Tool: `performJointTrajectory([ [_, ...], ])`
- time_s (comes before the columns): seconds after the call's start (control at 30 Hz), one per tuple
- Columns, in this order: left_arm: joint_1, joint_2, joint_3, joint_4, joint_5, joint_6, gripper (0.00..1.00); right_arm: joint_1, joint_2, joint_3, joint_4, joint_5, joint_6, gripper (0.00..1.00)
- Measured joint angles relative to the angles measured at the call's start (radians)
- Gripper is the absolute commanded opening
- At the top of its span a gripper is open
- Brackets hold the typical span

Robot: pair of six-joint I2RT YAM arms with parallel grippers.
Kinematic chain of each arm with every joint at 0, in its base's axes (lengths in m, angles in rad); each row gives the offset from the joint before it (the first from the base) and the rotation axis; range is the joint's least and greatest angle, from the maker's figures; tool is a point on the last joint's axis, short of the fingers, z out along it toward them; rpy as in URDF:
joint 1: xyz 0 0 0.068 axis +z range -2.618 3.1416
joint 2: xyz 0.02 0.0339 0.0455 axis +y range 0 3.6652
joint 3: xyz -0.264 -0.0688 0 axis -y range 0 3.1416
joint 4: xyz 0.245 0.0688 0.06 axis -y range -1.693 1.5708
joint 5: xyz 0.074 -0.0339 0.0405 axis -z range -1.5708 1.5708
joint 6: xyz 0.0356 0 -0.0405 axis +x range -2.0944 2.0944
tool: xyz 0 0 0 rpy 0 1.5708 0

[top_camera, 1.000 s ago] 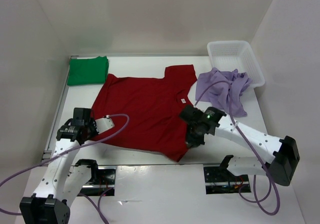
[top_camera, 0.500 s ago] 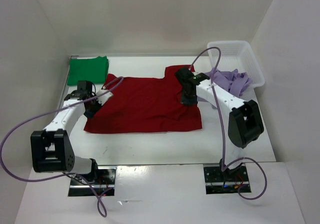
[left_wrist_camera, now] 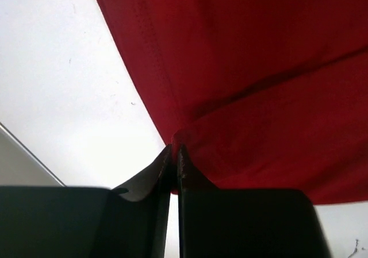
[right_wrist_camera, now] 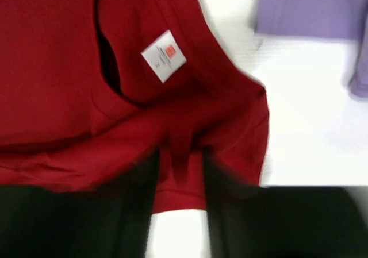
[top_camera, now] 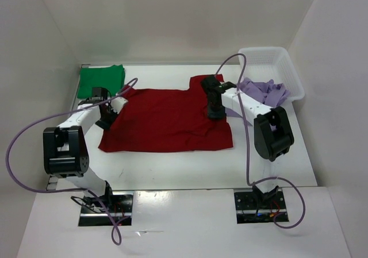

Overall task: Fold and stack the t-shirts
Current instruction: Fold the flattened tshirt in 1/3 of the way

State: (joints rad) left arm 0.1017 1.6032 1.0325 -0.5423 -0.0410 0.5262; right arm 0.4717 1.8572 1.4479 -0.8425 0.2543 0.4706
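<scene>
The dark red t-shirt (top_camera: 167,120) lies folded in half across the middle of the table, its white neck label (right_wrist_camera: 164,56) showing. My left gripper (top_camera: 106,120) sits at the shirt's left edge, its jaws almost together with a thin fold of red cloth (left_wrist_camera: 241,97) pinched at the tips (left_wrist_camera: 174,149). My right gripper (top_camera: 214,111) is at the shirt's right side near the collar. It stands open (right_wrist_camera: 181,154), with the red hem lying loose between its fingers. The green t-shirt (top_camera: 102,80) lies folded at the back left. The lavender t-shirt (top_camera: 264,91) is crumpled at the back right.
A white lattice basket (top_camera: 263,50) stands at the back right corner, with the lavender cloth (right_wrist_camera: 310,11) against its front. White walls close in the table on three sides. Purple cables loop above both arms.
Both grippers carried the red shirt's near hem away from me, folding it in half. Since then the right jaws have opened and the left arm has shifted slightly farther back.
</scene>
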Motion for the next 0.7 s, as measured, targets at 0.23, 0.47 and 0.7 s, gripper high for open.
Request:
performJointTrajectory([
  [0.23,0.027,0.052,0.032,0.003,-0.057,-0.043,0.46,-0.027,0.019,0.02,0.035,-0.039,0.004,0.98],
  [0.47,0.188,0.048,0.131,0.008,-0.051,-0.06,0.6,-0.083,-0.305,-0.26,0.056,-0.003,0.152,0.99],
  [0.7,0.178,-0.016,-0.043,-0.075,-0.002,0.011,0.64,-0.082,-0.565,-0.558,0.074,-0.054,0.344,0.99],
])
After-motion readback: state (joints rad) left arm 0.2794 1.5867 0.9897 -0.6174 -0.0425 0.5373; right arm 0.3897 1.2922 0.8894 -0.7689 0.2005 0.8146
